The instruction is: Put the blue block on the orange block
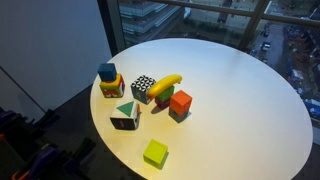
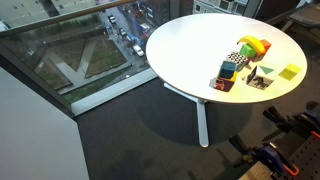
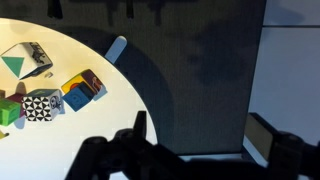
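One worktop is carrying one banana, one blue block, one orange block and several other cubes.

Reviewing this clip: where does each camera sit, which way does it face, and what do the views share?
Exterior view: high beside the round white table, looking down across it toward the windows; no robot part identifiable.
Exterior view: farther back, looking across dark floor at the table and its pedestal; no arm visible.
Wrist view: above the table's edge, looking down; the open tool crosses the bottom.
Shared: all three show the table and the black-and-white checkered cube.
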